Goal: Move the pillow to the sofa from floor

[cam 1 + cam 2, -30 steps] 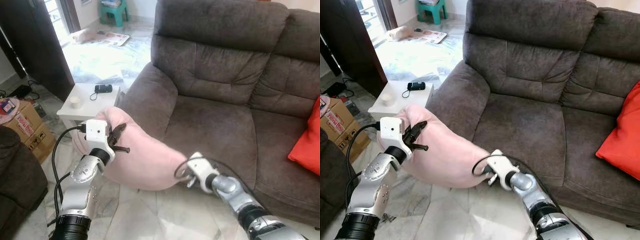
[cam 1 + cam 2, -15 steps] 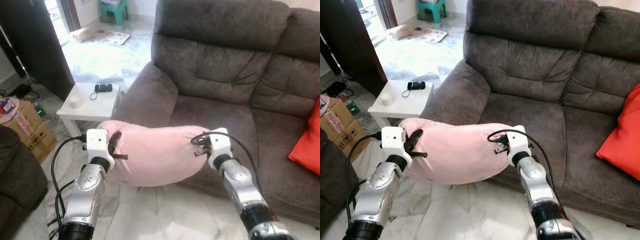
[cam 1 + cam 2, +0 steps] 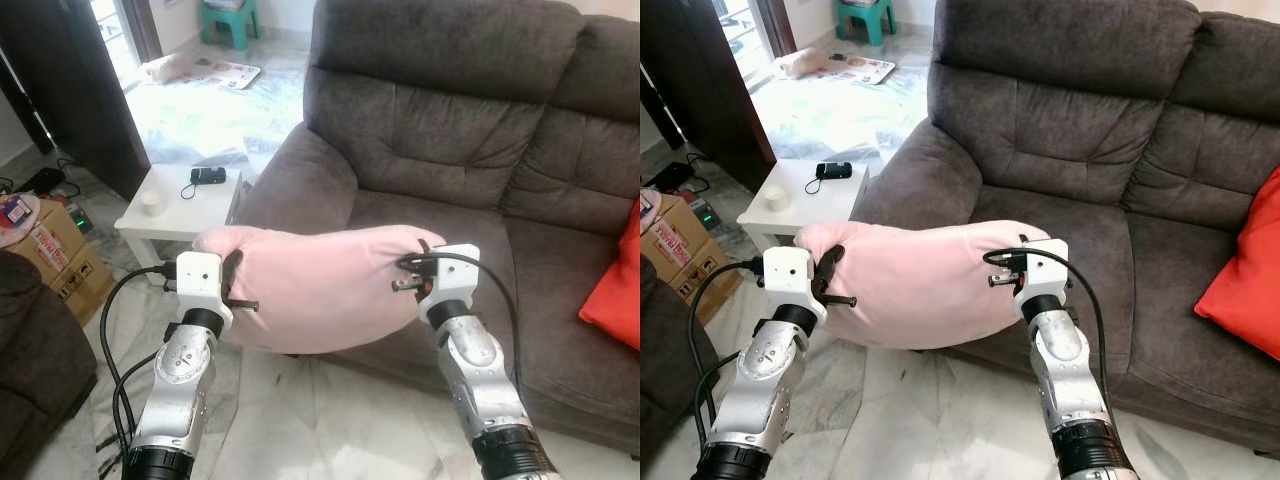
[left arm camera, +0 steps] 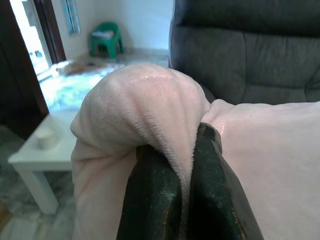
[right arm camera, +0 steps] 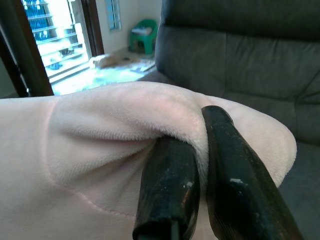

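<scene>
A soft pink pillow (image 3: 320,285) hangs level in the air between my two arms, just in front of the dark grey sofa (image 3: 450,160) and its left seat cushion (image 3: 440,240). My left gripper (image 3: 232,282) is shut on the pillow's left end; its black fingers (image 4: 150,195) pinch a fold of the fabric. My right gripper (image 3: 415,270) is shut on the right end, with its fingers (image 5: 167,185) clamped on another fold. The pillow's right end overlaps the front edge of the seat.
A red cushion (image 3: 612,290) lies on the sofa's right seat. A small white side table (image 3: 170,205) with a black device stands left of the sofa arm. Cardboard boxes (image 3: 55,255) sit at far left on the marble floor (image 3: 330,430).
The right gripper has lifted the pillow from a slant to level. The right end rose, from low near the floor up to seat height, and moved toward the sofa.
</scene>
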Controlling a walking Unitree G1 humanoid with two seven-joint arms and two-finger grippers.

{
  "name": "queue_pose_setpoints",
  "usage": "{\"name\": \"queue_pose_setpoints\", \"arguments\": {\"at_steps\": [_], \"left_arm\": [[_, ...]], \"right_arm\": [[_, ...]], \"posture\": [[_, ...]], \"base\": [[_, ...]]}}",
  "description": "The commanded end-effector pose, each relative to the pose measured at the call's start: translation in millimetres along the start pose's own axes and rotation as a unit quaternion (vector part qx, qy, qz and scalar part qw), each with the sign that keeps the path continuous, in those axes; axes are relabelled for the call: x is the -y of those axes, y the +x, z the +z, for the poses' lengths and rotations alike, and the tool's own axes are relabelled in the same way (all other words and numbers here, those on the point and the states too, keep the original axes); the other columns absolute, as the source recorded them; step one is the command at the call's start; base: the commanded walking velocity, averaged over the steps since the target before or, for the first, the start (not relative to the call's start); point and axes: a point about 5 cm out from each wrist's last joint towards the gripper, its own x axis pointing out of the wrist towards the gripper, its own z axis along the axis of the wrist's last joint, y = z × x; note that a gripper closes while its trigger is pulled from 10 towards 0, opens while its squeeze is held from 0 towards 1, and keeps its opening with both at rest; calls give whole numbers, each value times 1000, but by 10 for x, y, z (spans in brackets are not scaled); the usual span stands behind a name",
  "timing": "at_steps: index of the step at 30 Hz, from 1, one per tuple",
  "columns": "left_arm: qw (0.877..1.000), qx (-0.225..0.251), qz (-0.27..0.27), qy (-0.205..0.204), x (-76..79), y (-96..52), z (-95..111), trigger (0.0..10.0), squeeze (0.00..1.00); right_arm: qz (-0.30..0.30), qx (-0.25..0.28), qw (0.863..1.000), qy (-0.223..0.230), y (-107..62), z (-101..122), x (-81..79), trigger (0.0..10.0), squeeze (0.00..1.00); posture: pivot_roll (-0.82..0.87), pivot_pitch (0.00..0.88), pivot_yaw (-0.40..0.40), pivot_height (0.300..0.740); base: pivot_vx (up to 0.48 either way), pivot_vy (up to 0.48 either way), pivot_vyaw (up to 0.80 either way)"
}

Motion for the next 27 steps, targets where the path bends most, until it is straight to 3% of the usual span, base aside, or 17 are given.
{"name": "queue_pose_setpoints", "arguments": {"at_steps": [1,14,19,23,27], "left_arm": [[999,41,24,16,-83,19,172,10000,0],[999,46,21,17,-63,48,210,10000,0],[998,46,32,34,-93,51,220,10000,0],[998,46,36,33,-112,56,226,10000,0],[998,46,29,25,-94,65,226,10000,0]], "right_arm": [[-35,44,998,10,11,210,128,10000,0],[-25,52,998,-2,41,281,49,10000,0],[-23,52,998,-2,52,285,35,10000,0],[-19,52,998,-3,68,297,12,10000,0],[-21,51,998,-2,77,301,17,10000,0]], "posture": [[29,0,-30,740],[24,2,-27,740],[27,13,-29,740],[27,18,-30,740],[26,22,-31,740]], "base": [[0,0,-600],[0,0,-761],[0,0,-788],[0,-462,-788],[0,0,-788]]}}
